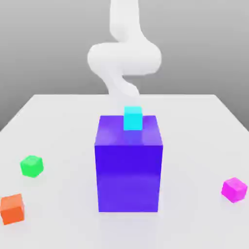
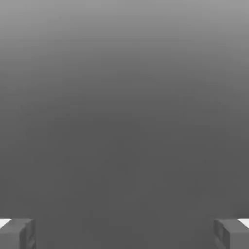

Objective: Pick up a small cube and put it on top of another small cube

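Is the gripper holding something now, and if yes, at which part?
Nothing is held. The gripper is open, with nothing between its fingers; the pink cube lies on the table.

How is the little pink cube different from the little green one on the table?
The pink cube is magenta and sits toward the exterior view's right of the big purple block; the green cube is bright green and sits toward its left. The green cube has an orange cube close by; the pink cube stands alone. Both look about the same small size, glossy, resting on the white table.
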Available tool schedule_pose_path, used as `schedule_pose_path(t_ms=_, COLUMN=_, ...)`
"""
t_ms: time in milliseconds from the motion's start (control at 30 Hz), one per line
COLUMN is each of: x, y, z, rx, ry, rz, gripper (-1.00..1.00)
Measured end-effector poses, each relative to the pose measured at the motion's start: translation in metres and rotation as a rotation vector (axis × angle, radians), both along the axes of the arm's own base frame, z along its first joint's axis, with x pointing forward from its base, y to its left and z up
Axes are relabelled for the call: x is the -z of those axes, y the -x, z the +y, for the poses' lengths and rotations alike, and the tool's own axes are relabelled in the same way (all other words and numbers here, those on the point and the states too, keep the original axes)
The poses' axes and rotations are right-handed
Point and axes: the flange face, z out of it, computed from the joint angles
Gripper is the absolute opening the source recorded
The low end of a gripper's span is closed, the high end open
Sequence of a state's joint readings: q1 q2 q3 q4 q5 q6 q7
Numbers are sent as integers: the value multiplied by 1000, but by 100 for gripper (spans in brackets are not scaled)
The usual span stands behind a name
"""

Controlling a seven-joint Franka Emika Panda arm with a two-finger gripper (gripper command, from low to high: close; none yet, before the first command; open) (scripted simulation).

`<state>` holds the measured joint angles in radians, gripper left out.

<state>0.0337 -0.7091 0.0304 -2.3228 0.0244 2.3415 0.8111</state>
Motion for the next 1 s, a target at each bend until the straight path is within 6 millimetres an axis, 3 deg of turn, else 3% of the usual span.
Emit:
schedule_pose_path(t_ms=100, x=54, y=-33, z=40, rx=-59, ry=-6, rz=92, gripper=0)
schedule_pose_path(t_ms=200, x=109, y=-53, z=83, rx=-114, ry=-3, rz=180, gripper=0)
schedule_pose_path(t_ms=400, x=226, y=-59, z=168, rx=-220, ry=28, rz=352, gripper=0)
schedule_pose_path(t_ms=533, x=305, y=-40, z=220, rx=-285, ry=66, rz=464, gripper=0)
schedule_pose_path(t_ms=667, x=384, y=4, z=271, rx=-370, ry=124, rz=572, gripper=0)
schedule_pose_path(t_ms=833, x=474, y=56, z=295, rx=-416, ry=193, rz=691, gripper=0)
schedule_pose_path(t_ms=1000, x=536, y=64, z=298, rx=-422, ry=203, rz=704, gripper=0)
